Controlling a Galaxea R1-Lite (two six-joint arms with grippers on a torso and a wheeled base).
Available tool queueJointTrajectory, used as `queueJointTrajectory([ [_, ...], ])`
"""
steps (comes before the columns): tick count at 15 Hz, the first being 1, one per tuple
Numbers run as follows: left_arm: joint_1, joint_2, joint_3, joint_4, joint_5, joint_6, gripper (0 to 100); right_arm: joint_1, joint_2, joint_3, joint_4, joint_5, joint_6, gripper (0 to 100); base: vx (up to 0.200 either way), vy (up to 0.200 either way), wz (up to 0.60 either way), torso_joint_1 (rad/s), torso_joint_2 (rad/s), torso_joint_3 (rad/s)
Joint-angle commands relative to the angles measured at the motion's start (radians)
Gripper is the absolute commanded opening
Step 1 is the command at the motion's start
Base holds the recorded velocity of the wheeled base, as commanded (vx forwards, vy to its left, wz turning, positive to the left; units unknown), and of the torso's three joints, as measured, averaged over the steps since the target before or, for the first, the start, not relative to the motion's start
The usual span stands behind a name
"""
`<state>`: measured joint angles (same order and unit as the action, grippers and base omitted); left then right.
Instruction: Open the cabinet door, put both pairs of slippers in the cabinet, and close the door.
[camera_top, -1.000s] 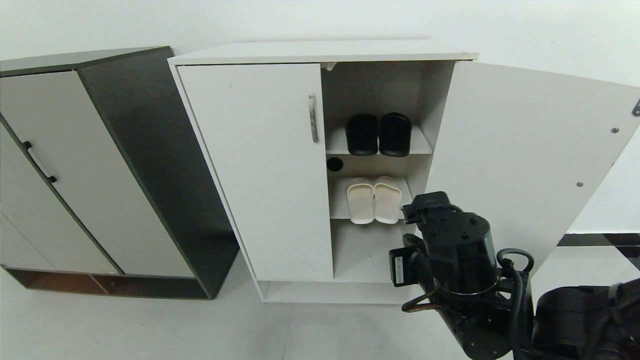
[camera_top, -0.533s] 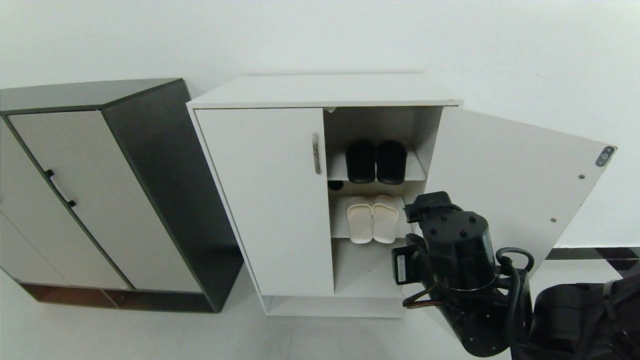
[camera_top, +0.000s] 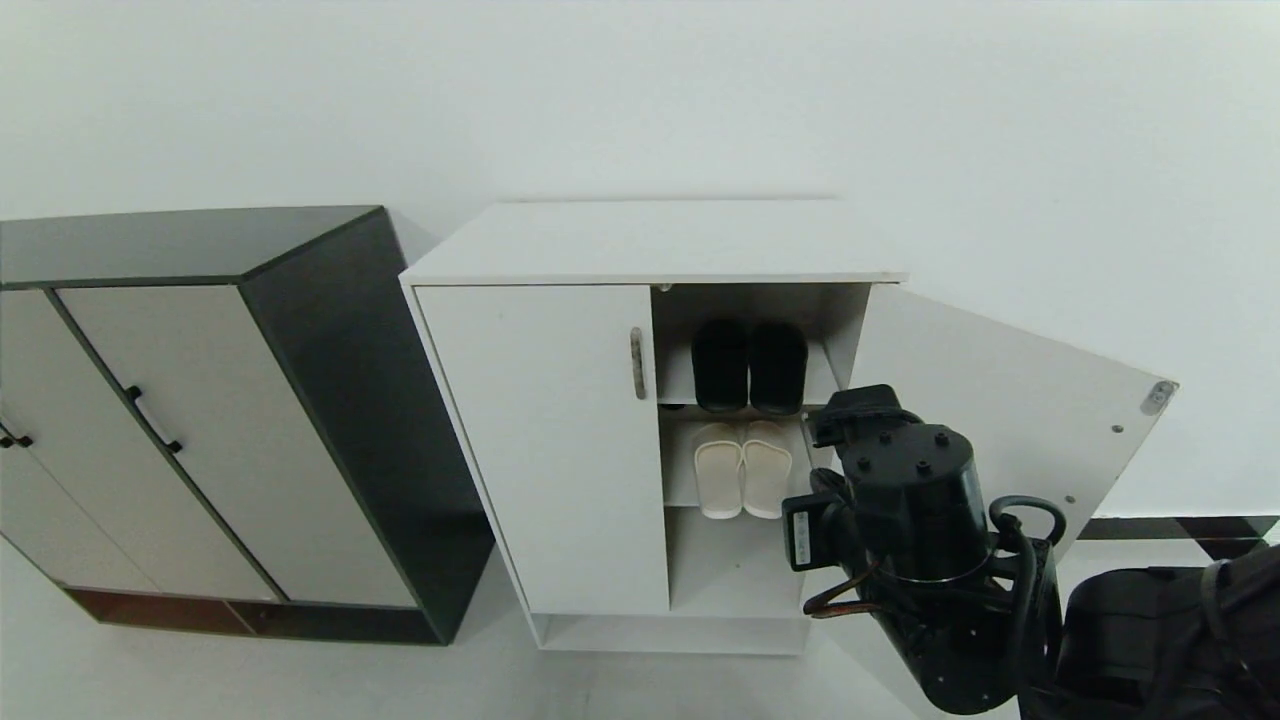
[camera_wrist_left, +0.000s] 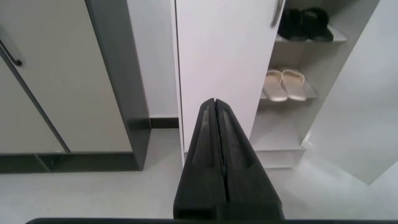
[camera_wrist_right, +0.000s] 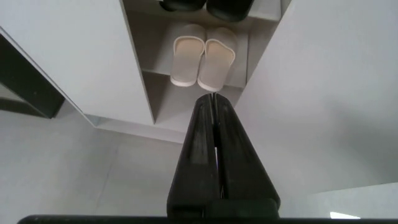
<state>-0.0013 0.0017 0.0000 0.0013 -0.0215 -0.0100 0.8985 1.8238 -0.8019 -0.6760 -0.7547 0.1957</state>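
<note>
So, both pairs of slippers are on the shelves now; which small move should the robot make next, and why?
Probably bring the right gripper round to the outer side of the open door and push it shut. The black slippers lie on the upper shelf and the white slippers on the shelf below. This gripper is shut and holds nothing, so only the closing seems left.

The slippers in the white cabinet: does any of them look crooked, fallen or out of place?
Nothing stands out. The black slippers sit side by side on the upper shelf, the white slippers side by side on the shelf below. Only the right door is not yet closed.
</note>
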Motion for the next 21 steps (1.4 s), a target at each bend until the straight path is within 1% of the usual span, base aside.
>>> queueJointTrajectory([
  [1,0.0,0.001,0.0,0.0,0.0,-0.001,0,0.0,0.002,0.001,-0.001,0.0,-0.001,0,0.0,0.0,0.0,0.178,-0.5,-0.315],
  [7,0.0,0.001,0.0,0.0,0.0,-0.001,0,0.0,0.005,0.003,-0.001,0.0,0.001,0,0.0,0.0,0.0,0.201,-0.51,-0.304],
  [15,0.0,0.001,0.0,0.0,0.0,-0.001,0,0.003,0.002,0.013,-0.022,0.009,-0.001,0,0.0,0.0,0.0,0.245,-0.56,-0.319],
  [21,0.0,0.001,0.0,0.0,0.0,-0.001,0,0.008,0.002,0.024,-0.025,0.021,-0.007,0,0.0,0.0,0.0,0.033,-0.07,-0.041],
])
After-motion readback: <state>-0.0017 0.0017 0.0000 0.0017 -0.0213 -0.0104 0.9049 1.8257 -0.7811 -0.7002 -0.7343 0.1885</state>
